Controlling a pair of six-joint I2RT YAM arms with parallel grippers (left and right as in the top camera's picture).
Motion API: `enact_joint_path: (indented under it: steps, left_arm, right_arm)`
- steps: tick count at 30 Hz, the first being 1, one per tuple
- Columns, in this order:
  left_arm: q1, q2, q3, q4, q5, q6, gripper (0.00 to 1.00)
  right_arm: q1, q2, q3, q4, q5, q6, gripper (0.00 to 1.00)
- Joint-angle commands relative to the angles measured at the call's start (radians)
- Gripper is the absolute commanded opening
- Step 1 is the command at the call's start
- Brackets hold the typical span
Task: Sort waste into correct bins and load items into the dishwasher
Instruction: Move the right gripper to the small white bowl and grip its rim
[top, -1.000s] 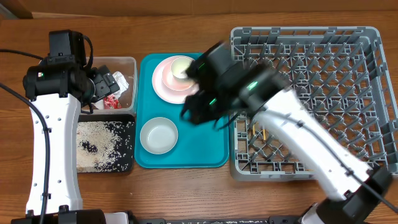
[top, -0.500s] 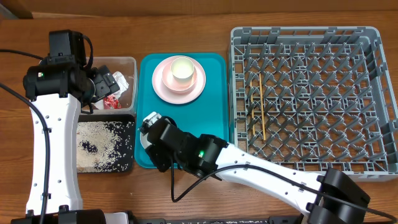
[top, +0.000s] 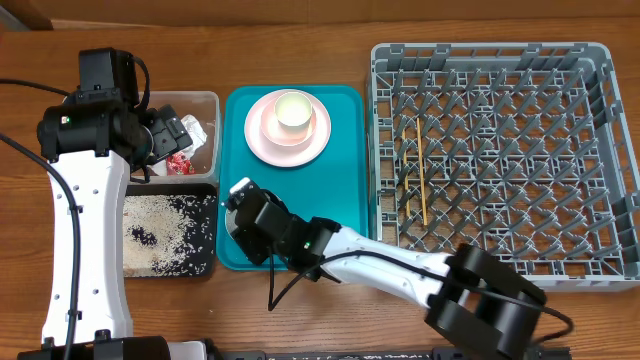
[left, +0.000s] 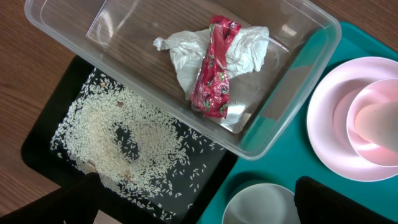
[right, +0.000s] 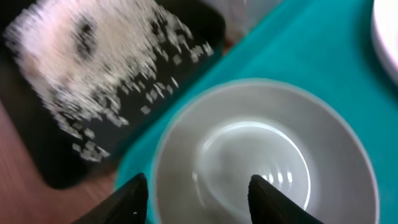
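- Could slip off the smooth bowl (right: 267, 149) on the teal tray (right: 311, 50) if pinched off-centre by the right gripper (right: 199, 202), half open just above.
- Might shove it toward the rice (right: 74, 74) beside.
- Holding the left gripper (left: 205, 205) apart too, empty, above the tub (left: 298, 106).
- Farther off, may snag on the rack (top: 490, 50) pegs.

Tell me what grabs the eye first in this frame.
The right arm stretches low across the table, its open right gripper hanging over the grey bowl on the teal tray. The big grey dish rack fills the right side, with chopsticks lying in it. At the left, rice is scattered in the black tray, next to the clear tub holding a napkin and a red wrapper.
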Motion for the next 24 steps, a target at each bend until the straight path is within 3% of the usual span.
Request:
enact_joint_path:
  steps: [1,7,13,18,24]
  left_arm:
    - [0.002,-0.009,0.011,0.001,-0.009,0.011,1.00]
    - [0.003,-0.010,0.011,0.001,-0.010,0.011,1.00]
    - [0.003,-0.009,0.011,0.001,-0.009,0.011,1.00]
    - [0.003,-0.009,0.011,0.002,-0.009,0.011,1.00]
    - [0.003,-0.010,0.011,0.001,-0.009,0.011,1.00]
  right_arm:
    - [-0.046,0.016,-0.007,-0.027,0.020,0.032,0.53]
    - [-0.154,0.016,-0.007,-0.147,0.020,0.131,0.53]
    - [-0.248,-0.024,0.014,-0.235,0.020,0.139,0.53]
    - [-0.258,-0.098,0.039,-0.270,0.017,0.138,0.54]
    - [-0.214,-0.167,0.039,-0.281,-0.148,0.131,0.54]
